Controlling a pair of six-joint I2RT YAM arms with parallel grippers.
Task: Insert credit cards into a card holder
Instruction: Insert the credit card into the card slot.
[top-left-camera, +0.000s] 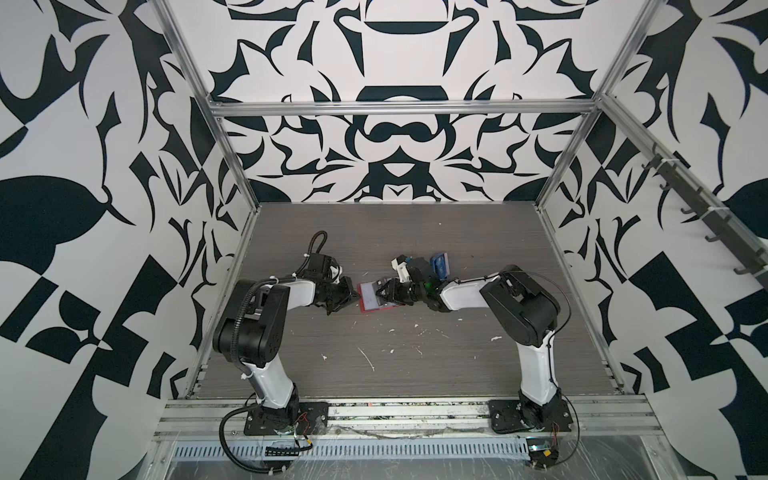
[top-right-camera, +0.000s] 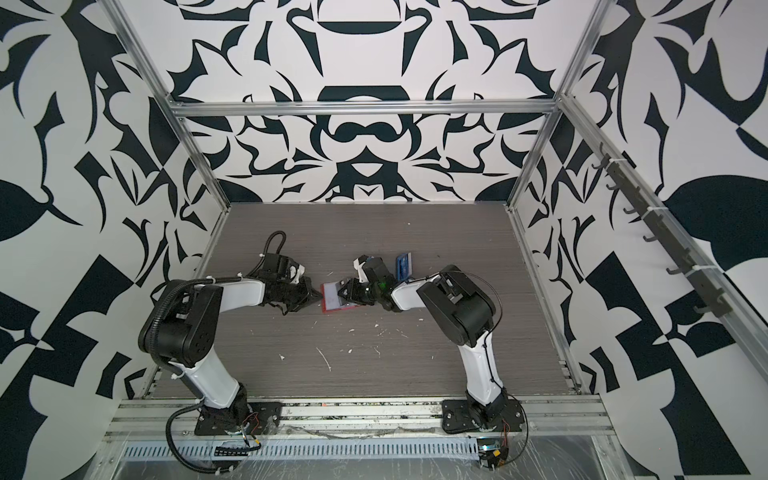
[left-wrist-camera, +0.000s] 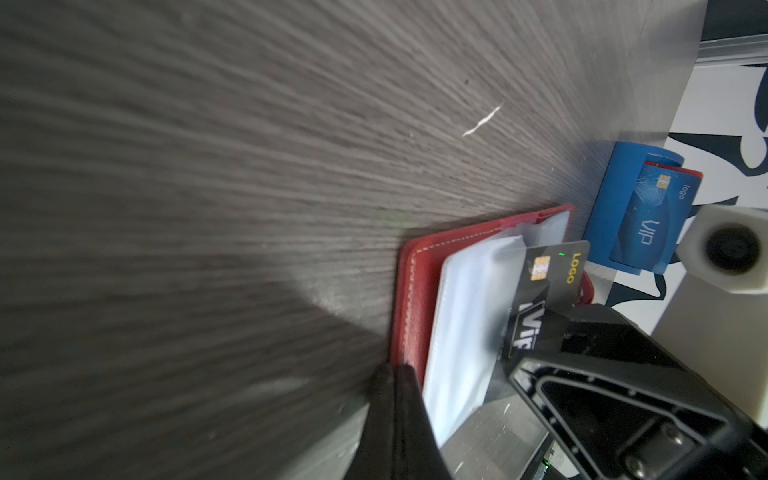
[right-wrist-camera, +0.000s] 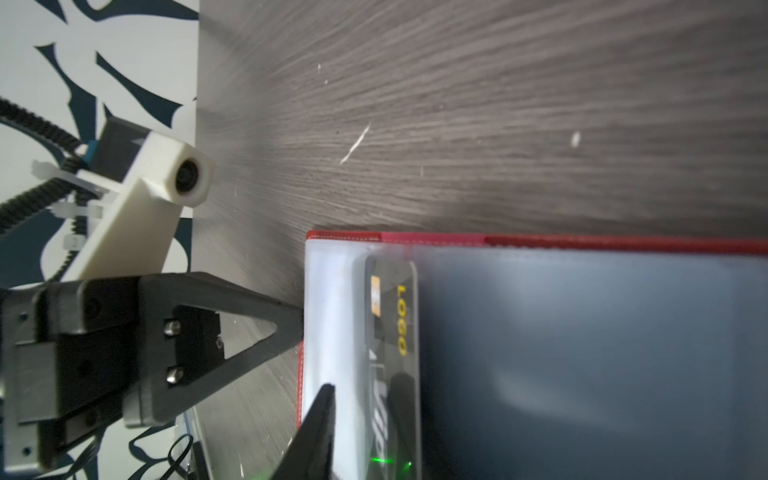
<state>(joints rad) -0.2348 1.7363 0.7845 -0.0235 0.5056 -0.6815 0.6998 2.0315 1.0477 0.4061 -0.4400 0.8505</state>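
The red card holder (top-left-camera: 368, 308) (top-right-camera: 332, 309) (left-wrist-camera: 415, 291) (right-wrist-camera: 540, 240) lies open on the table, clear sleeves up. A black credit card with gold "LOGO" print (left-wrist-camera: 544, 274) (right-wrist-camera: 390, 328) sits partly inside a sleeve. My right gripper (right-wrist-camera: 363, 384) (top-left-camera: 380, 293) (top-right-camera: 343, 293) hovers over the holder with its jaws a little apart. One finger lies along the card, and nothing is pinched. My left gripper (left-wrist-camera: 392, 370) (right-wrist-camera: 297, 324) (top-left-camera: 355, 297) (top-right-camera: 319, 297) is shut, its tip against the holder's outer edge.
A small blue plastic stand (left-wrist-camera: 619, 195) (top-left-camera: 440, 266) (top-right-camera: 403, 264) behind the holder carries a blue "VIP" card (left-wrist-camera: 652, 216) with a red card (left-wrist-camera: 688, 171) behind it. A blurred translucent page (right-wrist-camera: 582, 353) fills much of the right wrist view. White flecks dot the wood-grain table (top-left-camera: 395, 353).
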